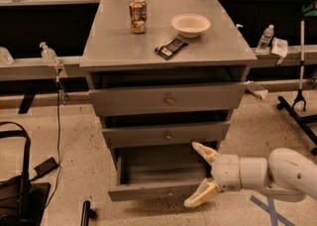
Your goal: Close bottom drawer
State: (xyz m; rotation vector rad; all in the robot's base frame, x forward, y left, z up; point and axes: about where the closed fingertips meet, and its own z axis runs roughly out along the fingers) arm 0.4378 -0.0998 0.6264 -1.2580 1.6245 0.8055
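The bottom drawer (158, 190) is pulled out from the grey cabinet (168, 46), its slim front panel near the floor and its inside empty. My gripper (199, 174) is open at the drawer's right front corner. One cream finger (204, 151) points over the drawer's right side. The other finger (200, 196) lies just in front of the front panel's right end. The white arm reaches in from the right.
The mid drawer (166, 133) and top drawer (168, 99) stand slightly out. On the cabinet top are a can (137, 16), a white bowl (190, 24) and a dark snack bar (171, 47). A black bag (17, 195) sits on the floor at left, a stand base (297, 111) at right.
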